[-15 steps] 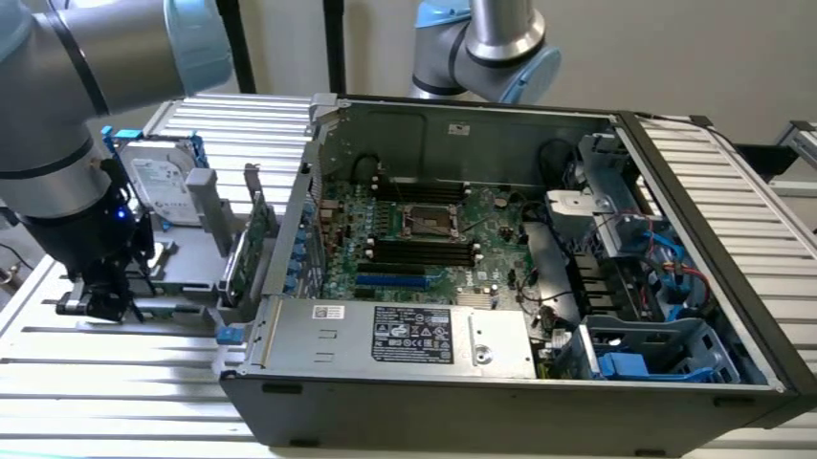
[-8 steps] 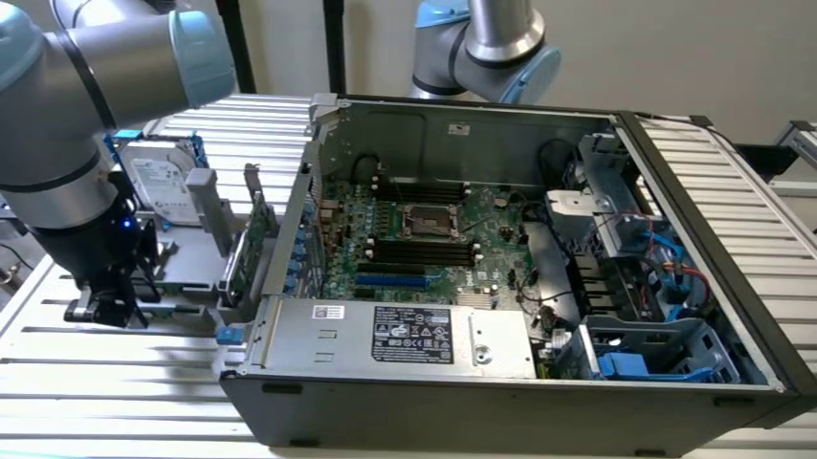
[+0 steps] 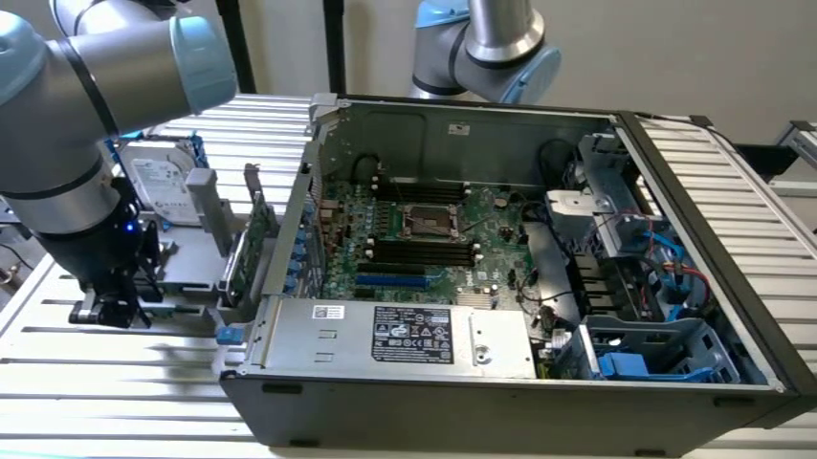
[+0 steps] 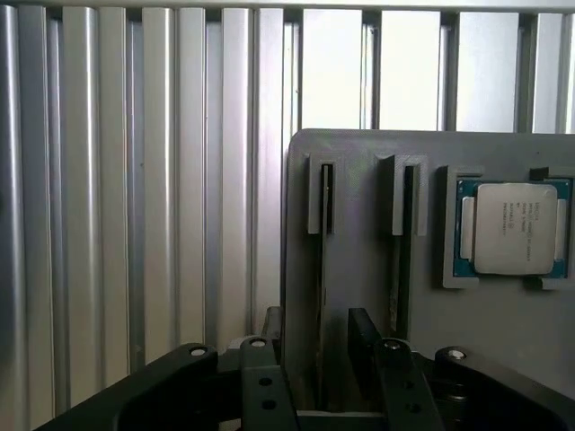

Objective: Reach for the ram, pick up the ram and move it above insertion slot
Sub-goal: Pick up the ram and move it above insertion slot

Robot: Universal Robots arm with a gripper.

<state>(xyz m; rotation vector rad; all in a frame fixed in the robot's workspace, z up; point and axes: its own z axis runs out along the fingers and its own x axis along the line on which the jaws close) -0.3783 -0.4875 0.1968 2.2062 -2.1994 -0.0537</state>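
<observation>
The ram (image 4: 324, 202) stands on edge in the first groove of a grey holder (image 4: 359, 148), showing as a thin dark strip. A second such stick (image 4: 406, 206) stands in the groove beside it. My gripper (image 4: 316, 330) is open and low over the holder, with one black finger (image 4: 269, 377) on each side of the first ram and a gap to both. In the exterior view my gripper (image 3: 115, 304) hangs at the holder (image 3: 191, 273), on the exterior view's left of the open computer case. The black memory slots (image 3: 415, 252) lie on the motherboard inside the case.
A processor chip (image 4: 512, 226) sits in a recess of the holder beside the sticks. A silver hard drive (image 3: 166, 186) and a green expansion card (image 3: 255, 229) stand between my arm and the case wall (image 3: 300, 220). A second robot arm (image 3: 492, 48) stands behind the case.
</observation>
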